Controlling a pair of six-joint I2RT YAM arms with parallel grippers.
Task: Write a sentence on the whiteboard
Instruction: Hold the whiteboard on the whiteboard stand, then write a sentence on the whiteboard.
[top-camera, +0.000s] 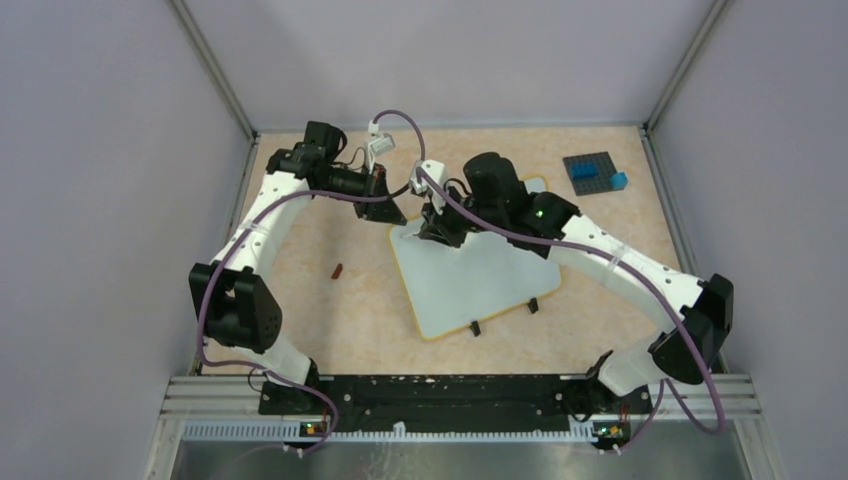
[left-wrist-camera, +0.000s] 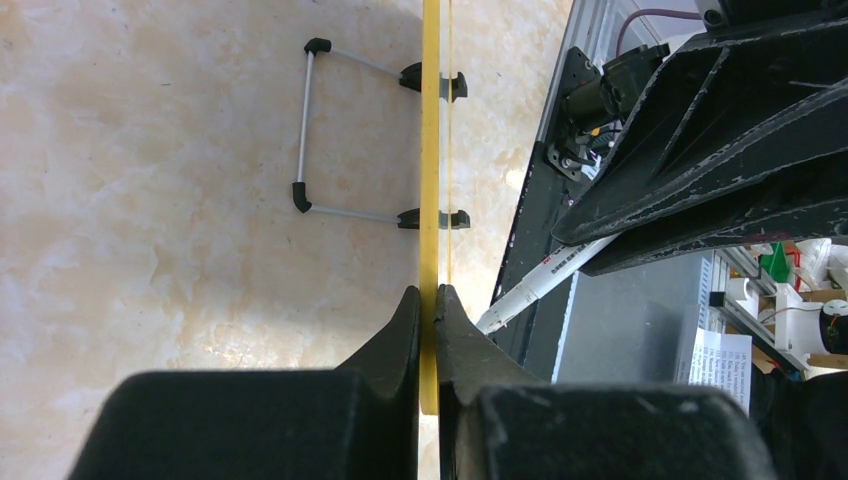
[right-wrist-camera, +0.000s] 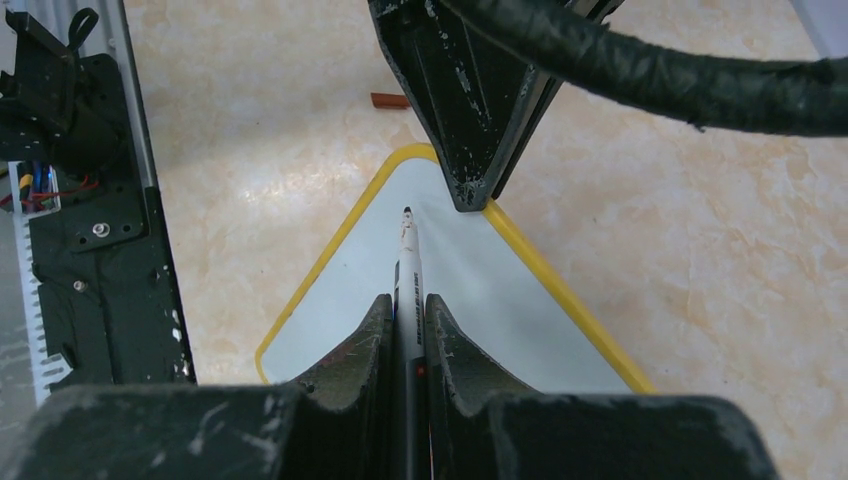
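Note:
The whiteboard is held up mid-table, white with a yellow rim and two black feet at its near edge. No writing shows on it; the sentence is not in view. My left gripper is shut on the whiteboard's yellow rim at the far left corner; the wrist view shows the board edge-on between the fingers. My right gripper is shut on a white marker, tip pointing down at the board near that corner, close to the left gripper's fingers. The marker also shows in the left wrist view.
A small reddish-brown marker cap lies on the table left of the board, and shows in the right wrist view. A dark grey studded plate with blue bricks sits at the far right. Grey walls enclose the table.

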